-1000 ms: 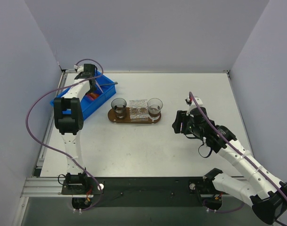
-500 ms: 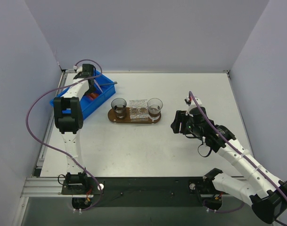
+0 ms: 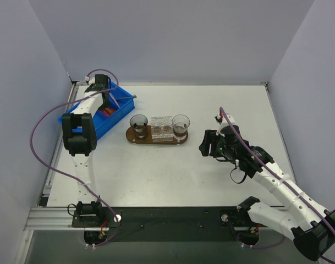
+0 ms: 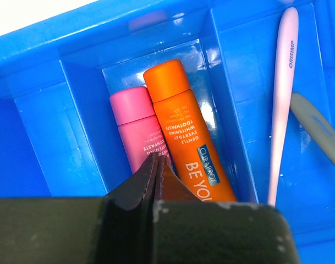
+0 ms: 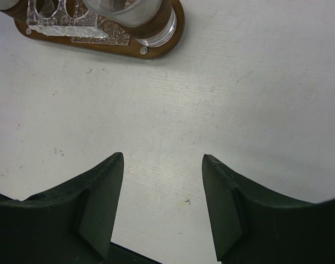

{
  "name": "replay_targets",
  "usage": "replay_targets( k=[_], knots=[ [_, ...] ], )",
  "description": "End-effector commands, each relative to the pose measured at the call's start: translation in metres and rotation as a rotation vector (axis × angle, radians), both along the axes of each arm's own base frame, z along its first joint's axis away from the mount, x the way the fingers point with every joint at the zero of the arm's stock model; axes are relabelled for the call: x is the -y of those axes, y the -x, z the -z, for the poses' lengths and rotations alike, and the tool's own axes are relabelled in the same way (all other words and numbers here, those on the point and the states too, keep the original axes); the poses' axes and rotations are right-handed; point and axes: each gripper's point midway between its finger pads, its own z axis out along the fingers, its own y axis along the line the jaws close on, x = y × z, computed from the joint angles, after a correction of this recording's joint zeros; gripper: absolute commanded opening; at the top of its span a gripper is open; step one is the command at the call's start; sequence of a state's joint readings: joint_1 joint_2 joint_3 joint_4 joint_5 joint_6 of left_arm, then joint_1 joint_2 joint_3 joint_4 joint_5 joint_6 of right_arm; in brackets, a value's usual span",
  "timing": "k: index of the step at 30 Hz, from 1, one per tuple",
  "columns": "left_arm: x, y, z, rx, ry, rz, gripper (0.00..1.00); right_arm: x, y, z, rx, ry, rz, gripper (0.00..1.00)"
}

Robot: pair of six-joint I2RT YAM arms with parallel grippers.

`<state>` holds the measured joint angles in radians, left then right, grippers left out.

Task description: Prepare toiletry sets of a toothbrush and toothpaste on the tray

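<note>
In the left wrist view an orange toothpaste tube (image 4: 184,126) lies beside a pink tube (image 4: 137,129) in one compartment of the blue bin (image 4: 79,110). My left gripper (image 4: 158,160) is shut just above the seam between the two tubes, with nothing between its jaws. A pale pink toothbrush (image 4: 283,99) lies in the neighbouring compartment. From above, the left gripper (image 3: 104,98) hangs over the bin (image 3: 93,124). The dark wooden tray (image 3: 156,140) sits mid-table. My right gripper (image 3: 207,144) stands open over bare table to the tray's right, and the right wrist view shows the tray (image 5: 167,44) ahead of the gripper (image 5: 163,162).
Two glass cups (image 3: 138,124) (image 3: 181,126) and a clear patterned holder (image 3: 161,127) stand on the tray. A grey handle (image 4: 318,132) lies next to the pink toothbrush. The bin sits at the table's far left, by the wall.
My left gripper's jaws have closed over the tubes in the bin. The right arm has hardly moved.
</note>
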<state>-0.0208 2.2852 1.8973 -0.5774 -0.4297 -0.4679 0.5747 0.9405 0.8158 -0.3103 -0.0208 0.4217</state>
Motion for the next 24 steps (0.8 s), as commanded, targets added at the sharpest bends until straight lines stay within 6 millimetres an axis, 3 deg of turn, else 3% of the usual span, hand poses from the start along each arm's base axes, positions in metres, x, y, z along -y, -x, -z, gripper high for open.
replay_targets(
  k=[1, 6, 10, 13, 17, 24],
  knots=[
    [0.004, -0.001, -0.019, 0.040, 0.037, 0.010, 0.00, 0.000, -0.003, 0.001, 0.004, -0.011, 0.010, 0.54],
    [0.003, -0.005, -0.050, 0.110, 0.019, 0.005, 0.00, 0.001, -0.003, 0.001, 0.004, -0.010, 0.012, 0.54],
    [0.000, -0.005, -0.061, 0.158, 0.019, -0.024, 0.01, 0.001, -0.005, -0.001, 0.006, -0.006, 0.014, 0.54],
    [-0.003, -0.008, -0.068, 0.202, 0.037, -0.061, 0.10, 0.000, -0.008, -0.002, 0.006, -0.003, 0.013, 0.54],
    [-0.004, -0.014, -0.069, 0.236, 0.051, -0.094, 0.20, 0.000, -0.012, -0.005, 0.013, 0.002, 0.011, 0.54],
    [0.001, -0.023, -0.040, 0.215, 0.117, -0.129, 0.33, 0.005, -0.017, -0.010, 0.024, 0.012, 0.016, 0.54]
  ],
)
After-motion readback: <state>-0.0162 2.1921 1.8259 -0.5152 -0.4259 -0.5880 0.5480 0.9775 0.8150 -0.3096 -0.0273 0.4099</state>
